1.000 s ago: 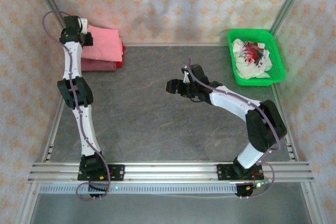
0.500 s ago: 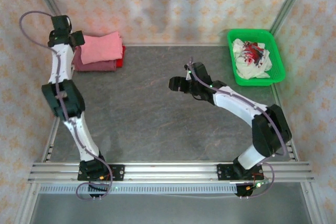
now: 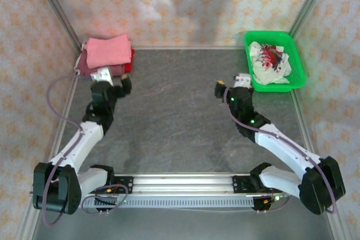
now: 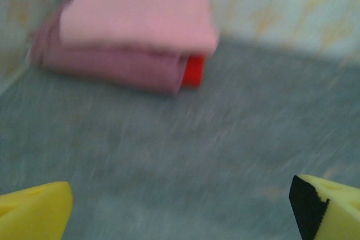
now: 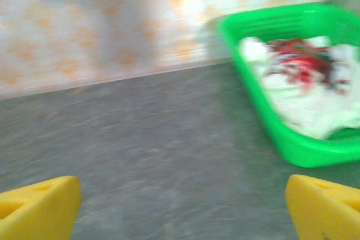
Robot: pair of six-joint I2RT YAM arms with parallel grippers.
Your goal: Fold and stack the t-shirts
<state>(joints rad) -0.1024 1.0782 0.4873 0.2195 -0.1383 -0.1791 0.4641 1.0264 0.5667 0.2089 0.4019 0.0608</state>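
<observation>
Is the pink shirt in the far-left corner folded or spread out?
Folded. The pink shirt lies as a compact rectangle on top of the maroon shirt, a red shirt peeking out beneath.

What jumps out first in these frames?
The folded t-shirts stacked in the far left corner: a salmon-pink shirt on top, a maroon shirt under it, and a red shirt peeking out at the bottom. Opposite, at the far right, a bright green basket holds a crumpled white cloth with red print. The left gripper and right gripper hang open over the grey table, holding nothing.
</observation>
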